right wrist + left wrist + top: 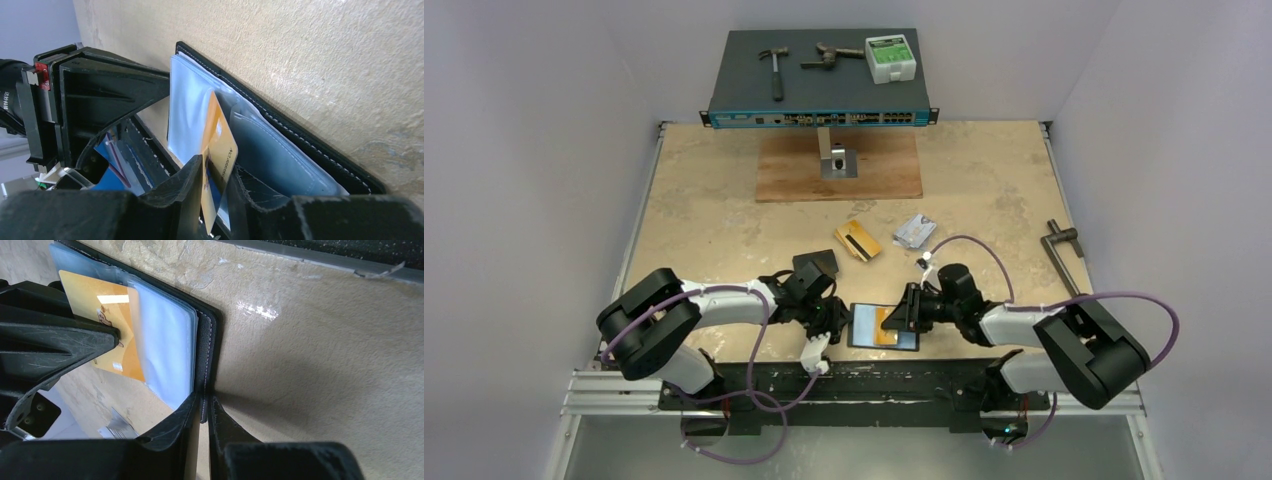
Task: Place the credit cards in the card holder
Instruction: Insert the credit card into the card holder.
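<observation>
The card holder [869, 338] lies open near the front edge, its clear pockets facing up. My left gripper [832, 320] is shut on its stitched black edge [210, 340], with the fingertips [204, 402] pinching the leather. A gold-orange credit card [890, 320] sits partly inside a clear pocket [95, 315]. My right gripper [908, 310] has this card [222, 145] between its fingers. Its jaws [218, 167] stand slightly open, with a gap beside the card. More credit cards lie farther back: a gold stack with a dark stripe [858, 240] on the top card and a silver-grey stack [915, 231].
A plain black pouch [816, 263] lies just behind the left gripper. At the back, a network switch [819, 80] carrying a hammer [776, 70] and a green-white box [890, 57] stands over a wooden board [839, 168]. A metal handle [1064, 250] lies at the right.
</observation>
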`<state>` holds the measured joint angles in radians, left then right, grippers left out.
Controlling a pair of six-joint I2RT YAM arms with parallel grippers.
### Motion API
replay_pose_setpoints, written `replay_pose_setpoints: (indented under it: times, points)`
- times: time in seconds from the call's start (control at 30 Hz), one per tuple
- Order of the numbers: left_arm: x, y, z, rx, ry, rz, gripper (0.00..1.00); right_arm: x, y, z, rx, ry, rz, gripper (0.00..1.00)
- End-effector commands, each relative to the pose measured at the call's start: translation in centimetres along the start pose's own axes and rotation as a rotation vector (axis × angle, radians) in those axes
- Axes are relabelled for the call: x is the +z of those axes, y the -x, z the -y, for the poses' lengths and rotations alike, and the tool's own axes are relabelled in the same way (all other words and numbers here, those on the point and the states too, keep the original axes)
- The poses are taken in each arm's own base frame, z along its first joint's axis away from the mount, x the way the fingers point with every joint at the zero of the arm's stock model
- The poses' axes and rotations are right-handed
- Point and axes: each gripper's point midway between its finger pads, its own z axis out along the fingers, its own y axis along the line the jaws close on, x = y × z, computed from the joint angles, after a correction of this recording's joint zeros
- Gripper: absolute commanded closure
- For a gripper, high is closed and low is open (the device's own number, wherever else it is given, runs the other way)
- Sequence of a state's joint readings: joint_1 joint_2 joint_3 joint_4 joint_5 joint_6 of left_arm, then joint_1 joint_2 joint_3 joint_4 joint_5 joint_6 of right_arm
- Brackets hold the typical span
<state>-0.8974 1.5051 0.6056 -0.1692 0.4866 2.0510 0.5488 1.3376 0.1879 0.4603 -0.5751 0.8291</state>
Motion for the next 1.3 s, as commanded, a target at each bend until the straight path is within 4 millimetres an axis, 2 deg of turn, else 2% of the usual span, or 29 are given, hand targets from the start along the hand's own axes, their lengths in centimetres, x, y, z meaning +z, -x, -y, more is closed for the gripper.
replay_pose_setpoints:
  times: [0.0, 0.23, 0.33, 0.43, 0.47, 0.5, 0.77, 1.03, 1.2, 1.27]
  points:
    - [0.0, 0.4, -1.2, 0.122, 0.027, 0.012, 0.91, -0.7, -2.5, 3.6, 0.039, -0.167, -0.064, 0.73]
    - [-0.1, 0.3, -1.3, 0.118, 0.026, 0.007, 0.91, -1.0, -2.5, 4.4, 0.02, -0.248, -0.079, 0.59]
    - [-0.1, 0.3, -1.2, 0.113, 0.024, 0.008, 0.92, -1.1, -2.1, 4.2, -0.002, -0.272, -0.077, 0.31]
    - [-0.1, 0.3, -1.1, 0.107, 0.023, 0.007, 0.92, -1.4, -1.6, 3.9, -0.019, -0.317, -0.065, 0.16]
    - [-0.1, 0.4, -1.1, 0.108, 0.023, 0.007, 0.92, -1.5, -1.5, 3.9, -0.023, -0.334, -0.061, 0.05]
    - [-0.1, 0.4, -1.1, 0.106, 0.023, 0.008, 0.92, -1.6, -1.4, 3.7, -0.03, -0.342, -0.057, 0.02]
    - [-0.3, 0.1, -1.2, 0.094, 0.027, -0.005, 0.92, -1.8, -1.6, 3.5, -0.025, -0.394, -0.052, 0.01]
    - [-0.3, 0.2, -1.4, 0.094, 0.038, -0.005, 0.93, 0.3, -2.1, 2.4, -0.057, -0.378, -0.091, 0.01]
    - [-0.3, 0.2, -1.5, 0.086, 0.043, -0.008, 0.93, 0.6, -1.7, 2.4, -0.095, -0.419, -0.103, 0.01]
    - [-0.3, 0.3, -1.4, 0.084, 0.042, -0.006, 0.93, 0.4, -2.1, 2.7, -0.099, -0.446, -0.118, 0.01]
